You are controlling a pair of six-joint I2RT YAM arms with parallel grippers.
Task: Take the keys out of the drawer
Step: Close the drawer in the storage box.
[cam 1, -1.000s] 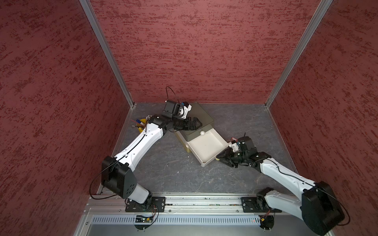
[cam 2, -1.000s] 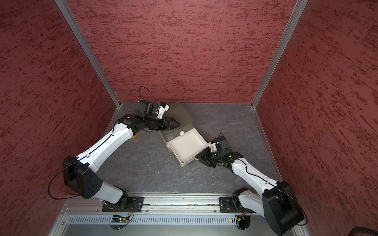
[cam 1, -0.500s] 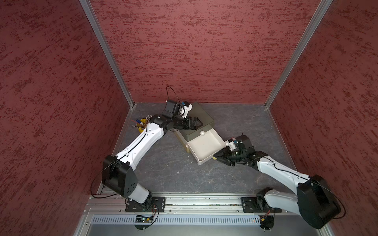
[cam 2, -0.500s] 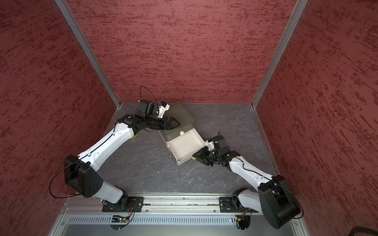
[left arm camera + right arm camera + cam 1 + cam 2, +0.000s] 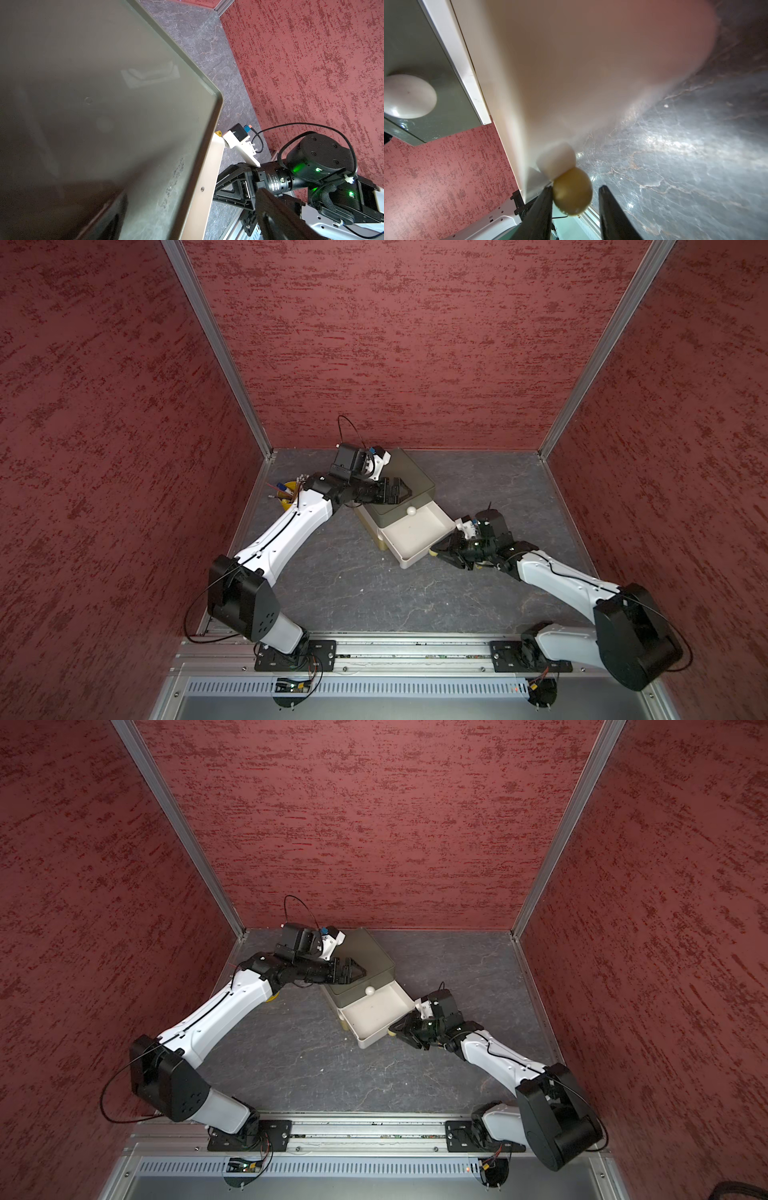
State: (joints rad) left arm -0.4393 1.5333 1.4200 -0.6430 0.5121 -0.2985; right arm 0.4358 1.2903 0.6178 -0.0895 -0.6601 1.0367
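At the cream plastic drawer (image 5: pixel 415 531), pulled out of the olive-green cabinet (image 5: pixel 415 472): right pincer (image 5: pixel 575 188) apart, straddling the yellowish round knob (image 5: pixel 572 192), one finger (image 5: pixel 542 207) touching it. Left pincer (image 5: pixel 401 490) above cabinet top; fully open. No keys visible; drawer floor bare. Step, likely: moving the drawer. Next: push drawer further shut.

Lab test booth: red textured panels (image 5: pixel 395 344), aluminium corner posts (image 5: pixel 219 348), stone-look floor (image 5: pixel 353 593), metal base rail (image 5: pixel 415 649).
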